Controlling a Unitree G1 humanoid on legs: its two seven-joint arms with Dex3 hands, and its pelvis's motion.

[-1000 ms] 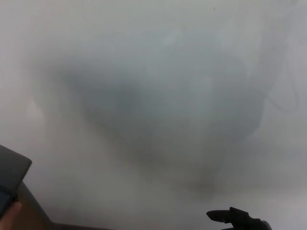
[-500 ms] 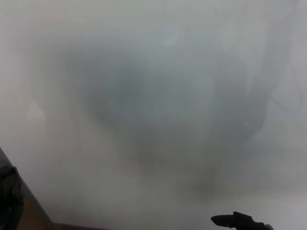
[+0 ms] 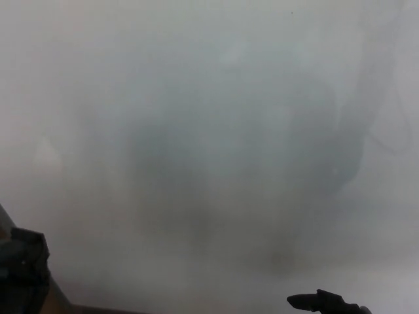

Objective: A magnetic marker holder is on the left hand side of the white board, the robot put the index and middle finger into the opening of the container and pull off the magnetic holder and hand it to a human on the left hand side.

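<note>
Head view: whiteboard (image 3: 209, 78) is filling nearly the whole pic, blurry grey-white w/ a murky dark reflection across the middle. No clear detail on it.

Near left corner: a dark boxy thing (image 3: 25, 261) is poking in from the left edge. Prob the robot's left hand, but too blurred to be sure. 1 s ago a flatter dark shape w/ what looked like a person's fingertip under it was sitting in that corner; half a sec ago only a dark sliver was showing lower down; now the block is sitting a bit higher and further into the pic. Left hand isn't clear enough, so no saying how its fingers are set or whether it has hold of anything.

Near right, bottom edge: right hand (image 3: 324, 302) is showing as a black silhouette, one finger pointing left, apart from the rest, holding nothing visible. Barely shifted over the last sec.

Meaning for the task, as a guess: the holder seems to be off the board already, so the handover is prob underway or just wrapping up. Right hand is playing no part.
</note>
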